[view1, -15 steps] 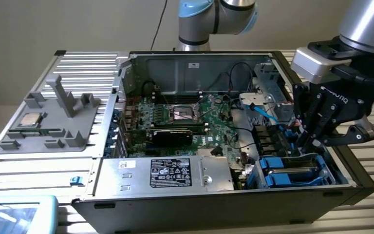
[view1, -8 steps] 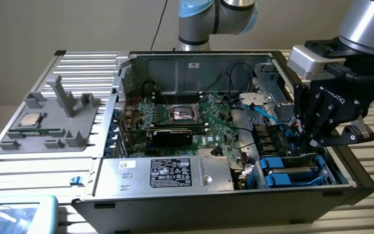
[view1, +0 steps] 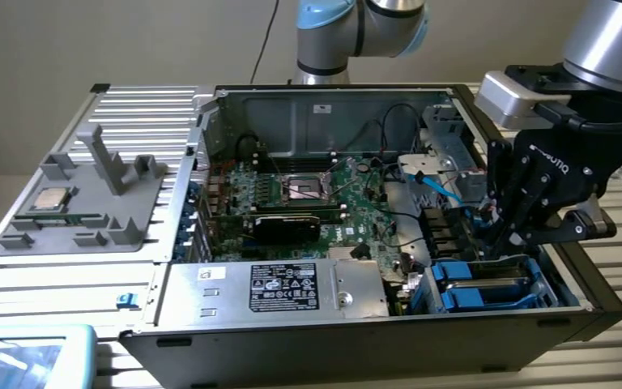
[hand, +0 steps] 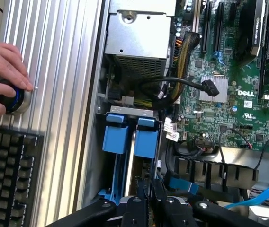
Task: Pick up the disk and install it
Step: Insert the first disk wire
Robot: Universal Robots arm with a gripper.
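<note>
The disk (hand: 146,142), its blue plastic bracket showing, stands on edge in the drive bay at the front corner of the open computer case (view1: 322,101). It sits beside a second blue-bracketed slot (hand: 114,135). My gripper (hand: 148,198) hangs above that bay with its black fingers (hand: 135,208) drawn close together. In the exterior view the gripper (view1: 505,243) hangs over the blue bay (view1: 484,285) on that view's right, and its fingertips are just above the brackets.
A silver power supply box (view1: 279,288) lies beside the bay. The motherboard (view1: 322,198), a blue cable (view1: 440,185) and black cables (hand: 182,85) crowd the case. A person's hand (hand: 2,71) rests on a knob above a keyboard (hand: 11,165). A CPU chip (view1: 52,198) sits on a grey fixture.
</note>
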